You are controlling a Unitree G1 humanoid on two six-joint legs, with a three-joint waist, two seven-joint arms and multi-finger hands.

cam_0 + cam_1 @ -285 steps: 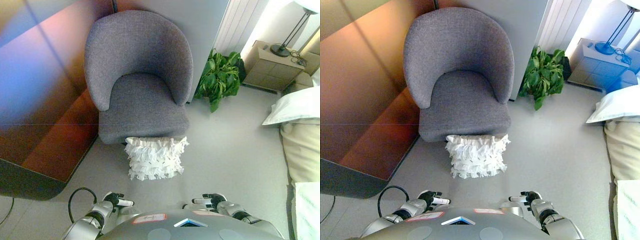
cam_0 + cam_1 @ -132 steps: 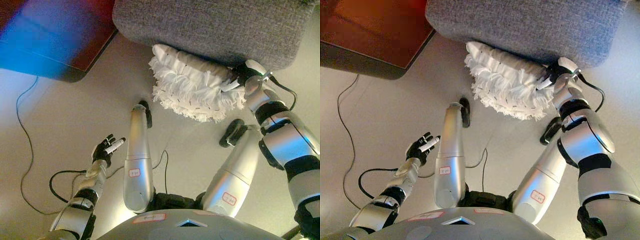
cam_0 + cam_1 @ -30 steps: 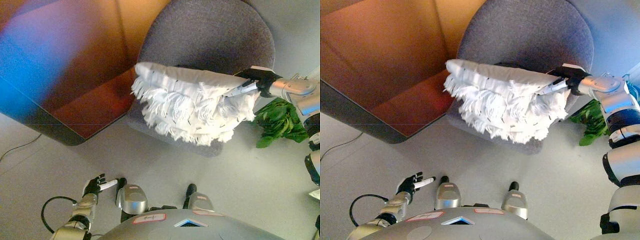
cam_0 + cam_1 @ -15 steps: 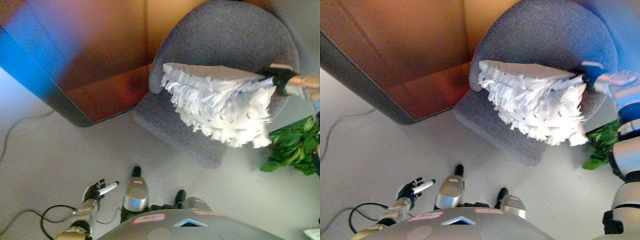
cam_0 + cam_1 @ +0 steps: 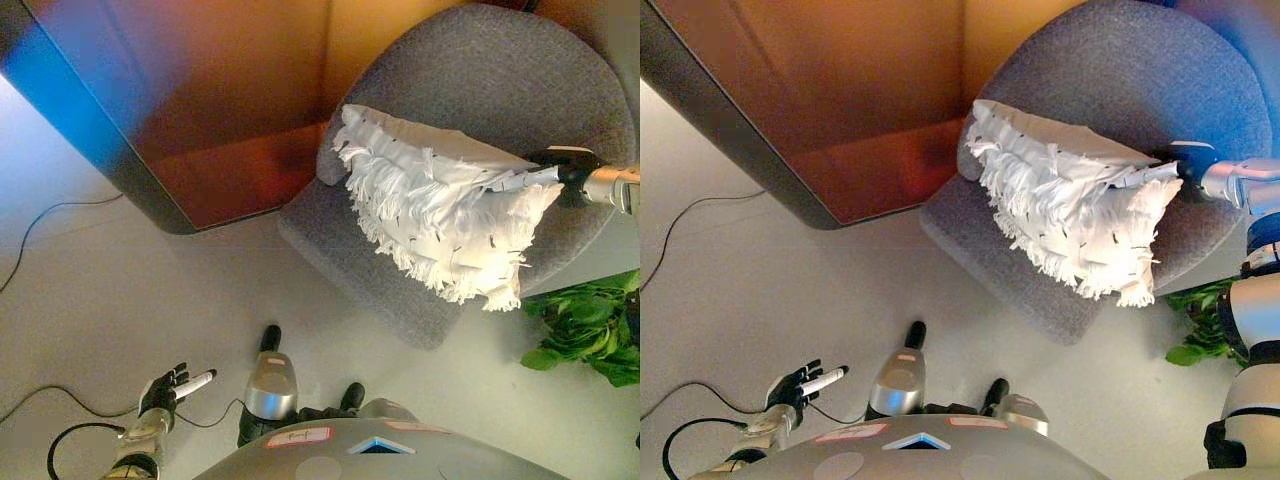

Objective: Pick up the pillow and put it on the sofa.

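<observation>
A white fringed pillow (image 5: 445,220) hangs in the air above the seat of the grey round-backed armchair (image 5: 470,90). My right hand (image 5: 566,170) reaches in from the right edge and is shut on the pillow's right corner. The pillow's fringe hangs down over the front of the seat (image 5: 980,240). My left hand (image 5: 166,388) hovers low at the lower left, fingers straight and holding nothing, well away from the chair.
A dark reddish-brown cabinet (image 5: 200,110) stands left of the armchair. A green potted plant (image 5: 585,325) sits on the floor to the chair's right. Pale floor (image 5: 120,290) lies between me and the chair.
The camera has shifted, so the whole scene slid. The pillow, earlier on the floor before the chair, is now in my right hand, lifted over the chair's seat. My left hand stays idle.
</observation>
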